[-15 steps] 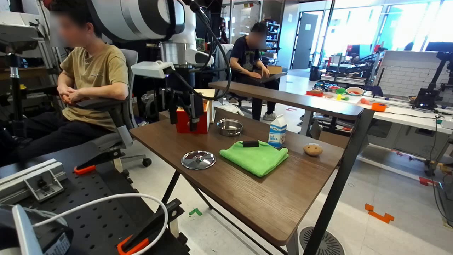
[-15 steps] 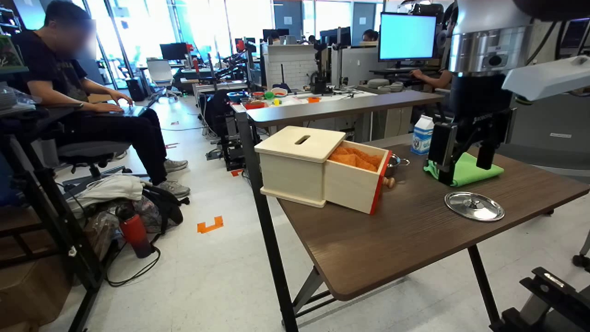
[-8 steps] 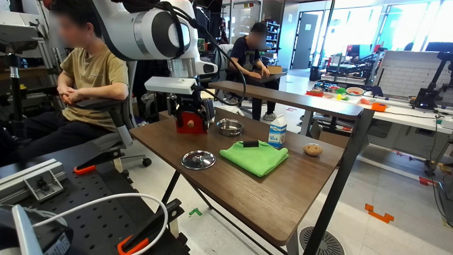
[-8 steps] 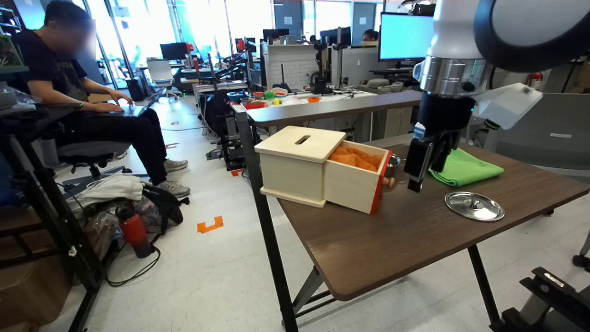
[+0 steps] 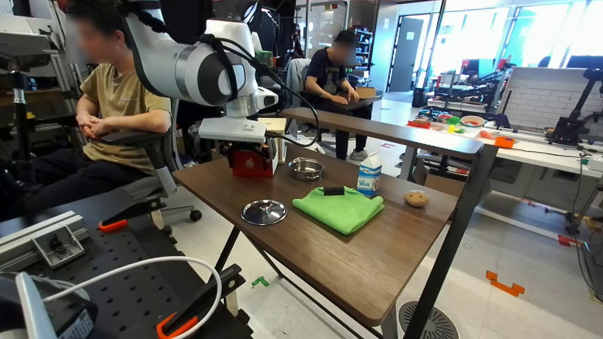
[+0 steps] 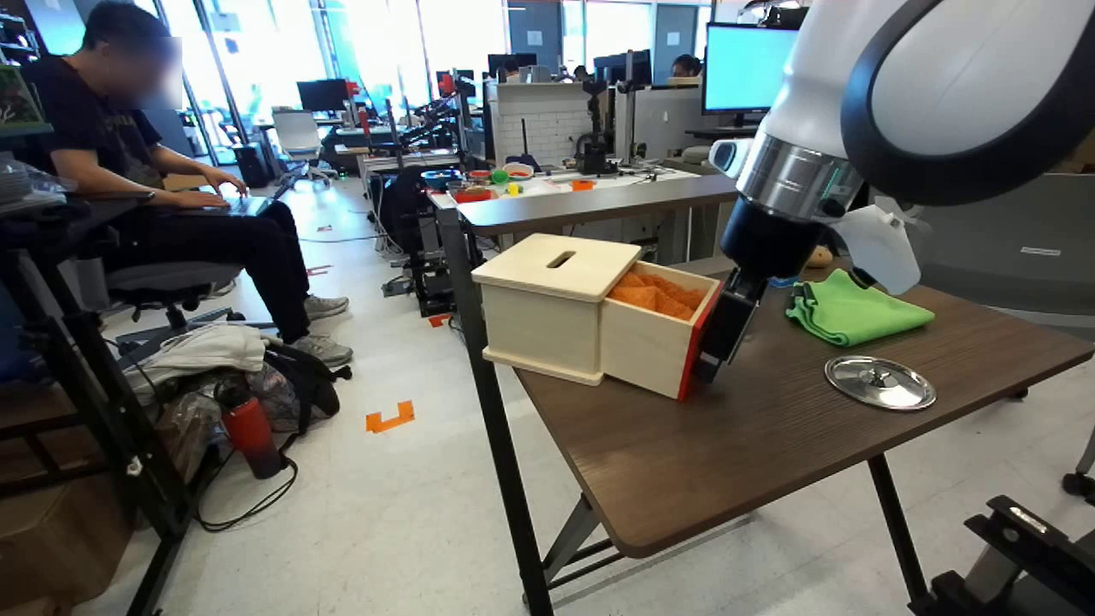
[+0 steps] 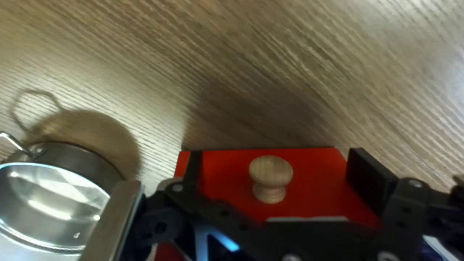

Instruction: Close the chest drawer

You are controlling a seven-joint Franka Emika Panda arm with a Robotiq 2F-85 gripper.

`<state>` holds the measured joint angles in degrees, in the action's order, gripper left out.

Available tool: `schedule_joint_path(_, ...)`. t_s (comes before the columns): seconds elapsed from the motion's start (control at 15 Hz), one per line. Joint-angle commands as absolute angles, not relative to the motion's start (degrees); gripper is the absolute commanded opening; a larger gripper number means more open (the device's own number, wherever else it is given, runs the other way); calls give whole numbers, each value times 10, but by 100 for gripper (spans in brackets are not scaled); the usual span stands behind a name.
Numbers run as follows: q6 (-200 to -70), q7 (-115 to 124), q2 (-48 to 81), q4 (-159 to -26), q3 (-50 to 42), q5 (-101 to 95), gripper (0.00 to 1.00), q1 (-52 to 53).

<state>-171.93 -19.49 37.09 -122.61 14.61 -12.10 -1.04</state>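
The chest (image 6: 543, 329) is a light wooden box at the table's corner. Its drawer, with a red front (image 6: 691, 364), stands partly pulled out and holds an orange cloth (image 6: 660, 295). The red front also shows in an exterior view (image 5: 256, 171) and in the wrist view (image 7: 315, 177), with a round wooden knob (image 7: 270, 172). My gripper (image 7: 274, 157) is open, one finger on each side of the knob, apart from it. In an exterior view the tilted gripper (image 6: 710, 364) is against or very close to the red front; exact contact is hidden.
A steel pot (image 5: 306, 170) stands right beside the drawer and shows in the wrist view (image 7: 47, 203). A lid (image 5: 264, 213), a green cloth (image 5: 339, 211), a milk carton (image 5: 369, 176) and a potato-like object (image 5: 416, 199) lie on the table. A raised shelf (image 5: 391, 134) runs behind.
My gripper has come down, tilted and moved from over the table to the red front, staying open. The drawer's front has shifted slightly toward the chest. The other things have not moved.
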Motion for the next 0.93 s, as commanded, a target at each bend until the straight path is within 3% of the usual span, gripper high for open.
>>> schedule_joint_path(0.0, -1746, -263, 408, -1200, 211, -119, 100, -71)
schedule_joint_path(0.87, -1734, -320, 459, -1126, 304, -120, 100, -129)
